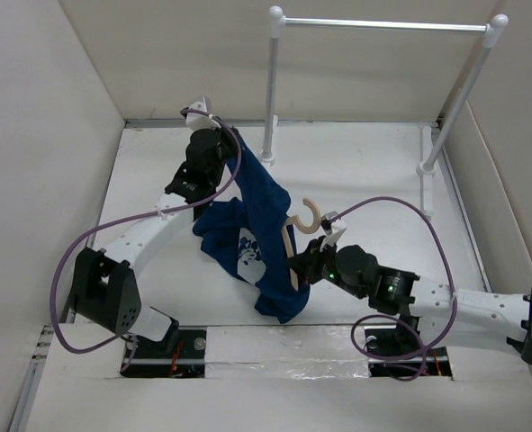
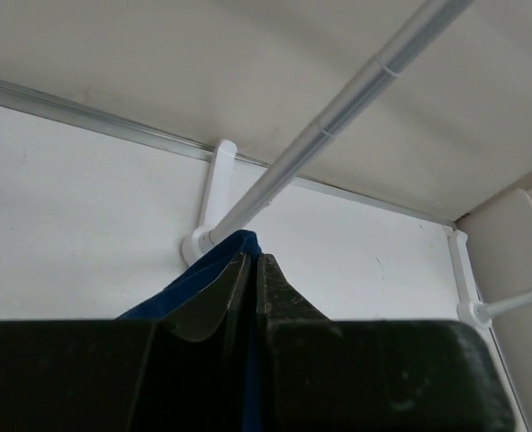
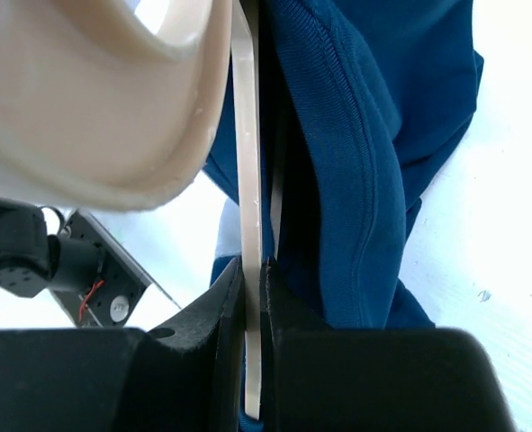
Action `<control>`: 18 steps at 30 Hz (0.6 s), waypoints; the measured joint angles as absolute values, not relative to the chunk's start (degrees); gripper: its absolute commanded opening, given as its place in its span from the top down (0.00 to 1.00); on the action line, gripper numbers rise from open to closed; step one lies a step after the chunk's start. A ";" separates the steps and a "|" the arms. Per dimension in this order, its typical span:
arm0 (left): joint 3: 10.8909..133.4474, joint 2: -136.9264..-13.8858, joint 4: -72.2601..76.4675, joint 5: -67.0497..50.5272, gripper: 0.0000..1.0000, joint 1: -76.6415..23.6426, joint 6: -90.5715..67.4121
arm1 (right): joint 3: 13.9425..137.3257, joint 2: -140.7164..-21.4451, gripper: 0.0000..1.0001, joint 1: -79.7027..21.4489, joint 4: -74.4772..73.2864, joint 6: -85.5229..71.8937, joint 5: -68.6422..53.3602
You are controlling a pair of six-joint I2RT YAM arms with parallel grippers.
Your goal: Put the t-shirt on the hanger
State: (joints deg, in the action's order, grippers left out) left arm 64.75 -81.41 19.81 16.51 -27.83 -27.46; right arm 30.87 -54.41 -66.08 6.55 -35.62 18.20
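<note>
The left claw point(image 2: 254, 263) pinches the shirt point(image 1: 261, 202) tight; the right claw point(image 3: 254, 268) clamps the hanger point(image 3: 246, 180) (hook poking out) mid-frame.

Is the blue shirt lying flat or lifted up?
Lifted and bunched: the left gripper pinches the t-shirt high up; the rest drapes by the hanger in the right gripper.
</note>
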 measured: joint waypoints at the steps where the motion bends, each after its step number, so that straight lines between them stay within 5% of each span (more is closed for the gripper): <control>1: 65.69 -82.19 19.44 16.53 1.00 -27.11 -27.46 | 30.87 -53.71 1.00 -66.08 6.00 -35.62 18.00; 18: 80.60 -91.88 10.81 18.26 1.00 -22.41 -26.52 | 31.75 -43.29 1.00 -66.87 -5.58 -35.14 18.57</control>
